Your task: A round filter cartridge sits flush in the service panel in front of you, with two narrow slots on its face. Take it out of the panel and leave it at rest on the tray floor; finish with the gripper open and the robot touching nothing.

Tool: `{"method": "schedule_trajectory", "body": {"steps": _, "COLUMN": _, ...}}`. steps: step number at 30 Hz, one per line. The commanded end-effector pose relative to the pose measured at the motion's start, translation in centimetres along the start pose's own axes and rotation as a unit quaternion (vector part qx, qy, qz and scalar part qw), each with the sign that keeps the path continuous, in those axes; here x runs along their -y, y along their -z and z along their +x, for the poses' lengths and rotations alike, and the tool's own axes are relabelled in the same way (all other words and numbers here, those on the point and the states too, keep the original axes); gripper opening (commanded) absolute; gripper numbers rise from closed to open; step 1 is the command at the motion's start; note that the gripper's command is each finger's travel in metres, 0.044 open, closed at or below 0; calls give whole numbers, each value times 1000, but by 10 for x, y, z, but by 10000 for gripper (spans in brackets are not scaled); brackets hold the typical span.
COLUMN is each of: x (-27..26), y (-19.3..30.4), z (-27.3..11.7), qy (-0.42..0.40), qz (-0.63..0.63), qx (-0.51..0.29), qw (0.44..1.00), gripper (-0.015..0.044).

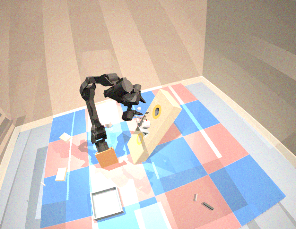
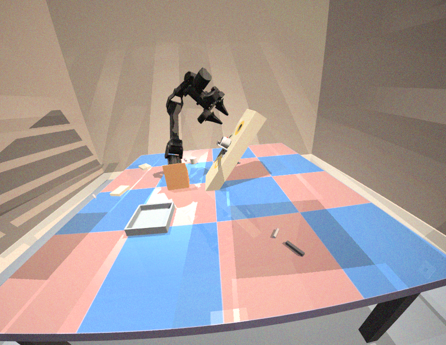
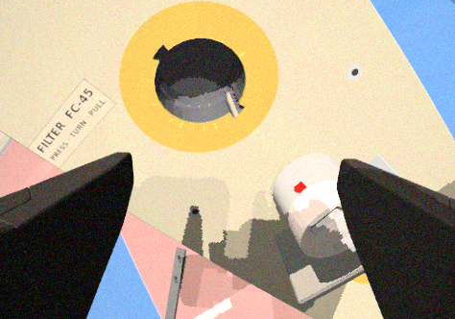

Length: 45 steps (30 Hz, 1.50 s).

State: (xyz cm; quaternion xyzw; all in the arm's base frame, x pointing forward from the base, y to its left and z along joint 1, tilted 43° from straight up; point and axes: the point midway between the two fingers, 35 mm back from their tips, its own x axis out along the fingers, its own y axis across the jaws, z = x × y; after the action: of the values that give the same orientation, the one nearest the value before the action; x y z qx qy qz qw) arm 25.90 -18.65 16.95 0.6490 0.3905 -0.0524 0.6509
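Observation:
The white filter cartridge [image 1: 145, 123] [image 2: 226, 141] [image 3: 307, 169], with a red mark, is out of its socket. It lies on the grey bracket [image 3: 307, 284] on the face of the tilted cream panel [image 1: 162, 123] [image 2: 238, 155] [image 3: 307, 111]. The yellow-ringed socket above it is an empty dark hole in the wrist view. My gripper [image 1: 143, 108] [image 2: 224, 119] [image 3: 236, 170] is open and empty, off the panel face. In the wrist view its right finger partly covers the cartridge. The grey tray [image 1: 108, 216] [image 2: 147, 231] is empty.
An orange block [image 1: 106, 157] [image 2: 176, 176] stands at the arm's base. A white cylinder [image 1: 108, 124] [image 2: 193, 160] stands behind. Pale blocks [image 1: 65, 137] [image 1: 61, 174] lie left. A dark bar [image 1: 207, 206] [image 2: 294, 248] and a light stick [image 1: 195, 197] [image 2: 275, 232] lie front right.

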Motion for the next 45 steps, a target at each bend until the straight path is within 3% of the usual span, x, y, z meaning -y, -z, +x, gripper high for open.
{"method": "schedule_trajectory", "body": {"steps": 1, "x": 29, "y": 30, "z": 19, "qy": 39, "qz": -255, "qx": -69, "qw": 964, "gripper": 305}}
{"method": "schedule_trajectory", "body": {"steps": 6, "x": 43, "y": 48, "z": 26, "qy": 41, "qz": -391, "qx": -116, "qw": 912, "gripper": 305}}
{"method": "schedule_trajectory", "body": {"steps": 45, "x": 51, "y": 56, "z": 74, "qy": 40, "qz": -392, "qx": -115, "qw": 912, "gripper": 305}}
